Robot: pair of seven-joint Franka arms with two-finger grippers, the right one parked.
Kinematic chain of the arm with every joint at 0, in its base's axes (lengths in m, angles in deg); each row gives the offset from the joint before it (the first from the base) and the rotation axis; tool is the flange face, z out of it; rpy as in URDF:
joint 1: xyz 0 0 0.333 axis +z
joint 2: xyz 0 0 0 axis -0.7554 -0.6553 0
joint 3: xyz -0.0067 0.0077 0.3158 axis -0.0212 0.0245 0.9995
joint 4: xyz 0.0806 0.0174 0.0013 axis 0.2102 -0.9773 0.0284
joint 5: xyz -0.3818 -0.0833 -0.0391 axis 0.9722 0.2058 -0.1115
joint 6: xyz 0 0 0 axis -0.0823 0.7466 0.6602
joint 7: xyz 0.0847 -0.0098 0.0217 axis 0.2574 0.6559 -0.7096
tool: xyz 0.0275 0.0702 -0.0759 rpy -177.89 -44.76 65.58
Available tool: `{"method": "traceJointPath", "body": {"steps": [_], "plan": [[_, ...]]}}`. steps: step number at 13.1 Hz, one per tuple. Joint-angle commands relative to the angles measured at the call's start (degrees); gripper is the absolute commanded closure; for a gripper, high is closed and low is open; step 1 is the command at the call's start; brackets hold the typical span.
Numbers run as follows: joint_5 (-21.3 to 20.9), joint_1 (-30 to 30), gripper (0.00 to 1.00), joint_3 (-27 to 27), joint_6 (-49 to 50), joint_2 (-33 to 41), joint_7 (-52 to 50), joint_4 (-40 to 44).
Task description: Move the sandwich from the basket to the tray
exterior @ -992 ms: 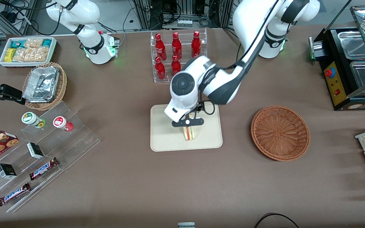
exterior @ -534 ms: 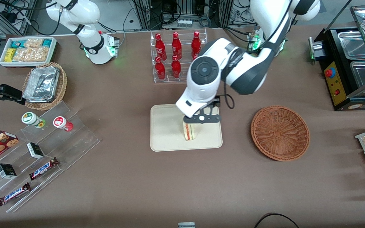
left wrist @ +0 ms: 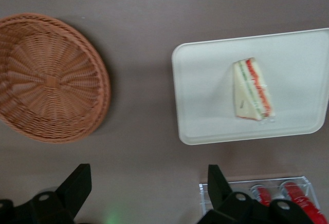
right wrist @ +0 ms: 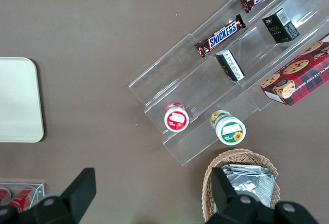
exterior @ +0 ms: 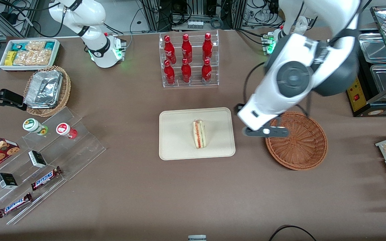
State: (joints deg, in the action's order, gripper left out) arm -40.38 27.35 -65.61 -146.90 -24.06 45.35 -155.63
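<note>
One sandwich (exterior: 198, 134) on tray (exterior: 176, 134), claw (left wrist: 146, 193) open, tips in view

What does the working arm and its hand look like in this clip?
The left arm has glossy white shells with dark grey joint sections and a round grey cap on its wrist housing. A black cable loops beside it. The hand, above the basket rim, is a black crossbar with a white dot; its black fingers are spread open.

sandwich (exterior: 198, 134) on tray (exterior: 176, 147), basket (exterior: 300, 147) beside tray, gripper (exterior: 264, 131) above basket rim
</note>
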Motion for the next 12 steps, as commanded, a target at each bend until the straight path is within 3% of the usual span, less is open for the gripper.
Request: {"method": "traceJointPath", "body": {"steps": [1,10,12], "plan": [[0.5,4.3,0.00,-0.3,-0.5,6.8,5.1,-8.2],[-2.6,14.6,0.00,-0.9,1.3,19.1,12.9,-19.3],[-2.7,20.7,0.00,-6.1,3.4,20.9,13.1,-19.7]]}}
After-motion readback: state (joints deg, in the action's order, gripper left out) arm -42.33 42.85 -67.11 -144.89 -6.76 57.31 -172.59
